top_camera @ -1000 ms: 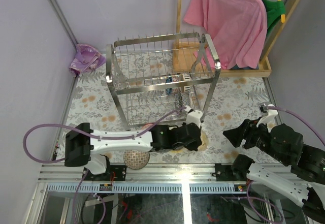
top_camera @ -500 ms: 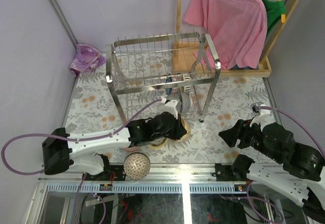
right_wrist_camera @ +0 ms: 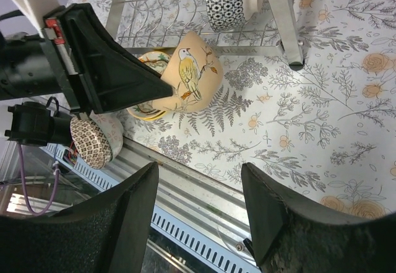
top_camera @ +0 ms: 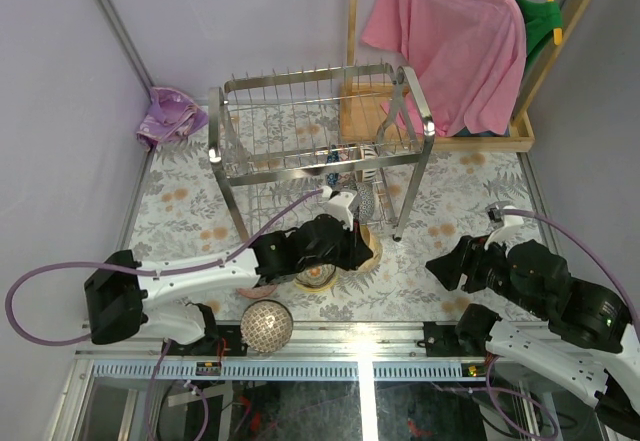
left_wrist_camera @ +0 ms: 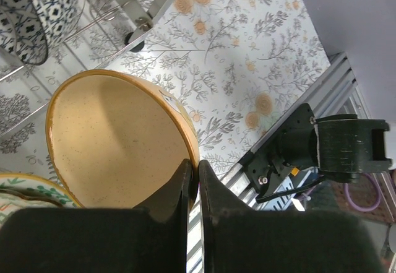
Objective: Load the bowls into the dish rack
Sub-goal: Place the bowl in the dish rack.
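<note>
My left gripper [left_wrist_camera: 193, 175] is shut on the rim of a tan bowl [left_wrist_camera: 111, 140] with a bird painted outside [right_wrist_camera: 192, 72]. It holds the bowl tilted just above the table, in front of the steel dish rack [top_camera: 320, 136]. In the top view the gripper [top_camera: 355, 251] is near the rack's front right leg. A black-and-white patterned bowl [top_camera: 365, 199] stands on edge in the rack's lower tier. A yellow-rimmed bowl [top_camera: 318, 274], a brown dotted bowl [top_camera: 268, 326] and a pinkish bowl [right_wrist_camera: 116, 132] lie near the front edge. My right gripper [right_wrist_camera: 201, 220] is open and empty at the front right.
The rack's leg with a caster [left_wrist_camera: 133, 38] stands close beside the held bowl. A wooden stand [top_camera: 440, 141] with a pink shirt [top_camera: 450, 41] is at the back right. A purple bag [top_camera: 170, 116] lies at the back left. The metal rail [right_wrist_camera: 204, 186] runs along the front edge.
My left gripper has carried the tan bowl left and back toward the rack's lower tier. My right gripper has shifted slightly left and stays open.
</note>
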